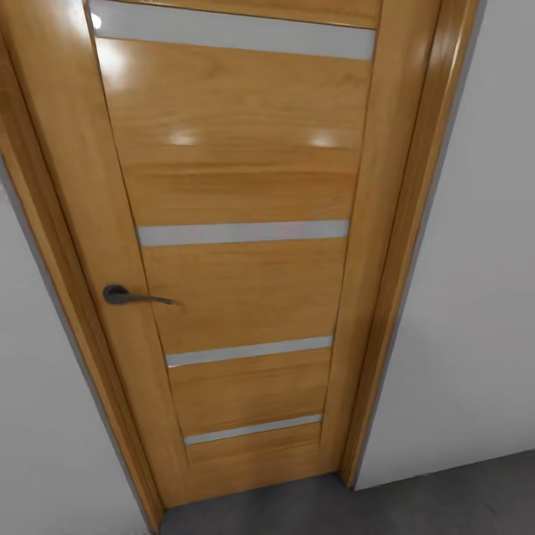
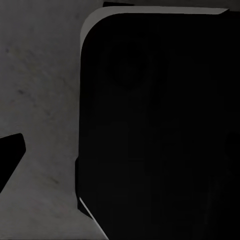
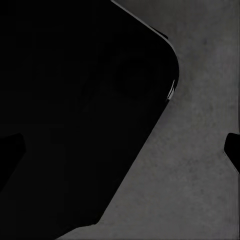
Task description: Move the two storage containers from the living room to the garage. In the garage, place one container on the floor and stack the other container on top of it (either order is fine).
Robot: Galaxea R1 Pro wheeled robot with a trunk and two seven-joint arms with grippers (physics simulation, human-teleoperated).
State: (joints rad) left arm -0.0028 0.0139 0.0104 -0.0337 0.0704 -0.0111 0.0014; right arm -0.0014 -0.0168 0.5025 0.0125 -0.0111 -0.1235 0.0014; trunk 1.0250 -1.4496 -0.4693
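A closed wooden door stands straight ahead, honey-coloured and glossy, crossed by four pale horizontal strips. Its dark lever handle sits on the left side, about halfway up. Plain pale walls flank the frame on both sides, and a strip of dark grey floor runs along the bottom.

Each wrist camera looks down on the same grey speckled floor, beside a large black rounded body that I cannot identify. Of the left tool, one dark fingertip pokes in at the edge. The right tool shows a dark fingertip at either edge, set wide apart with nothing between them. How far open the left tool is I cannot tell.
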